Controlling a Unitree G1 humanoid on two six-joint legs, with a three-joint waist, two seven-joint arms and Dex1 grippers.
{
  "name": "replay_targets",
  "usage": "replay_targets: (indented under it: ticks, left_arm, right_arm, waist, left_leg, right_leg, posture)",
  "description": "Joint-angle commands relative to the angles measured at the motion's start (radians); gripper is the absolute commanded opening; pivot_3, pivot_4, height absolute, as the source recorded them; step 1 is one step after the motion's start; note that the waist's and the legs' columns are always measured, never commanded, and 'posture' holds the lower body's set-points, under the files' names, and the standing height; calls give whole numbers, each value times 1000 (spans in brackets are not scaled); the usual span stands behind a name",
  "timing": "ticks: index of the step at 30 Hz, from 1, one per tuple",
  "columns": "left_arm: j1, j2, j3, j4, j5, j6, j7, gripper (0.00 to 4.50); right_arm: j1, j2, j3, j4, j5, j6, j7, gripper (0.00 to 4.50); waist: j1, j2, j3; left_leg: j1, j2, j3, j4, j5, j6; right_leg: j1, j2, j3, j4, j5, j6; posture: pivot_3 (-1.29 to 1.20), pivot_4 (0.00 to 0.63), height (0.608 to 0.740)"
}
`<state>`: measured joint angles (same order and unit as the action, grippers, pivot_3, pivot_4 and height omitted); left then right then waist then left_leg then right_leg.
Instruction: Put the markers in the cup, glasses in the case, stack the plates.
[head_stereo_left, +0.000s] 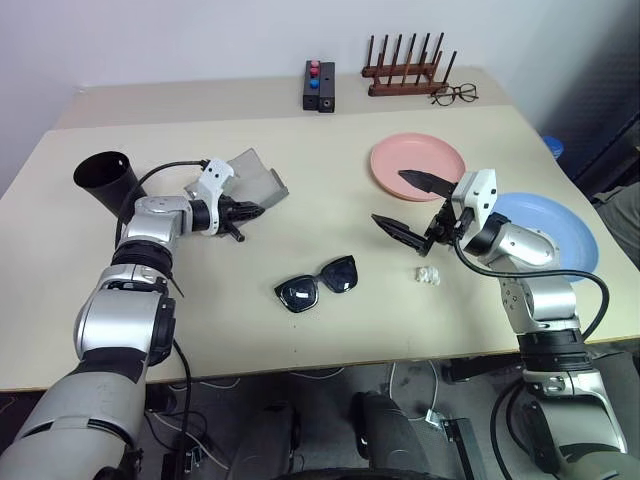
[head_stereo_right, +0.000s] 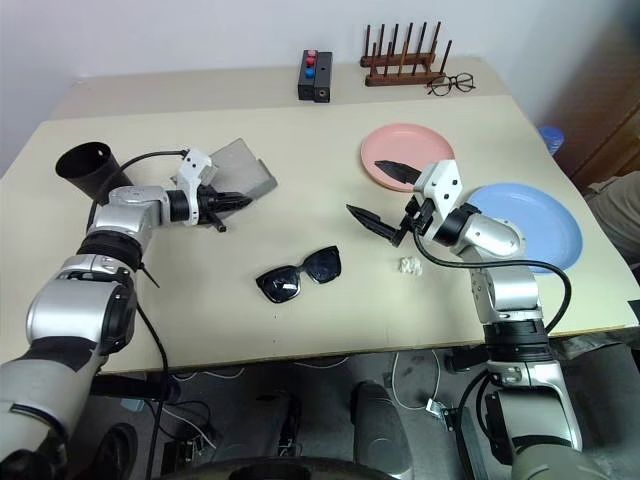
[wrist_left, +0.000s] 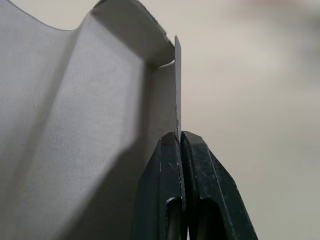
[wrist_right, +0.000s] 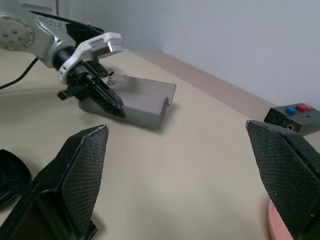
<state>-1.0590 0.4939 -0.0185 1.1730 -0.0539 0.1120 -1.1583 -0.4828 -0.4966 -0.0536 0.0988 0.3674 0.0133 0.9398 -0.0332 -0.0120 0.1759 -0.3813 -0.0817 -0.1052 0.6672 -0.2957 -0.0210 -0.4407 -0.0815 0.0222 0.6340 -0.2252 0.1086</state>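
Note:
My left gripper (head_stereo_left: 255, 211) is shut on a thin edge of the open grey case (head_stereo_left: 258, 180); the left wrist view shows its fingers (wrist_left: 200, 190) pinching the case wall (wrist_left: 90, 125). The black cup (head_stereo_left: 105, 178) stands upright behind that arm at the far left. Black sunglasses (head_stereo_left: 318, 284) lie lenses up at the table's middle front. My right gripper (head_stereo_left: 387, 196) hangs open and empty above the table, between the sunglasses and the pink plate (head_stereo_left: 400, 155). The blue plate (head_stereo_left: 560, 230) lies apart, under the right forearm. The markers are out of view.
A black box with red and blue buttons (head_stereo_left: 320, 85), a wooden rack (head_stereo_left: 405, 70) and wire-framed spectacles (head_stereo_left: 455, 95) sit along the far edge. A small white crumpled scrap (head_stereo_left: 428, 274) lies below the right gripper.

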Motion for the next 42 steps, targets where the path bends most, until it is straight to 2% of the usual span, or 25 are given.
replay_targets:
  ticks: [1, 4, 7, 12, 16, 20, 23, 32, 35, 42]
  left_arm:
    - [-27, 62, -1, -63, -21, 36, -187, 32]
    - [-11, 113, -35, -115, -6, 4, -364, 32]
    - [-8, 143, -62, -148, -18, 35, -445, 32]
    - [56, 250, -273, -280, -144, -51, -456, 32]
    - [78, 299, -397, -304, -211, -133, -456, 32]
    - [83, 307, -446, -302, -313, -167, -456, 32]
    - [77, 301, -454, -267, -342, -202, -456, 32]
    - [95, 339, -557, -318, -420, -194, -456, 32]
    - [98, 350, -590, -313, -419, -222, -456, 941]
    - [93, 320, -563, -299, -426, -222, -456, 4480]
  right_arm:
    - [-26, 0, -17, -9, 12, -17, 3, 4500]
    - [-29, 2, -16, -4, 12, -19, 6, 4500]
    - [-31, 3, -14, 0, 12, -21, 10, 4500]
    - [-37, 9, -13, 6, 12, -22, 14, 4500]
    - [-35, 9, -14, 0, 16, -17, 16, 4500]
    - [-28, 6, -14, -10, 15, -14, 15, 4500]
    - [-19, 6, -17, -30, 24, -2, 10, 4500]
    - [-7, -3, -19, -55, 27, 13, 9, 4500]
    - [-14, -2, -17, -51, 24, 14, 10, 4500]
    - [-14, 7, -12, -55, 25, 15, 9, 4500]
  waist:
    - [-3, 0, 0]
    - [-10, 0, 0]
    - [-9, 0, 0]
    - [-9, 0, 0]
    - [-5, 0, 0]
    - [-3, 0, 0]
    - [-5, 0, 0]
    - [-8, 0, 0]
    - [-8, 0, 0]
    - [-6, 0, 0]
  left_leg:
    - [0, 0, 0, 0, 0, 0]
    - [-1, 0, 0, 0, 0, 0]
    - [-1, 1, 0, 0, 0, 0]
    - [-1, 1, 0, 0, 0, 0]
    - [-2, 1, -1, 0, 0, 1]
    - [-2, 0, -1, 0, -1, 3]
    - [-2, 0, -1, 0, -2, 3]
    - [-2, 0, 0, 0, -2, 4]
    - [-2, 1, -1, 0, -2, 5]
    - [-2, 0, 0, 1, -3, 5]
  right_leg:
    - [0, 0, 0, 0, 0, 0]
    - [-1, 0, 0, 0, 0, 0]
    - [-1, 1, 0, 0, 0, 0]
    - [-1, 0, 0, 0, 0, 0]
    - [-2, 0, 0, 0, 0, 0]
    - [-2, 0, 0, 0, 0, 0]
    - [-2, 0, 0, 0, 0, 0]
    - [-2, 1, 0, 0, 0, 0]
    - [-2, 1, 0, 0, 0, 0]
    - [-2, 1, 0, 0, 0, 0]
  posture:
    - [0, 150, 740]
    - [0, 150, 740]
    - [0, 150, 740]
    - [0, 150, 740]
    - [0, 150, 740]
    - [0, 150, 740]
    - [0, 150, 740]
    - [0, 150, 740]
    - [0, 150, 740]
    - [0, 150, 740]
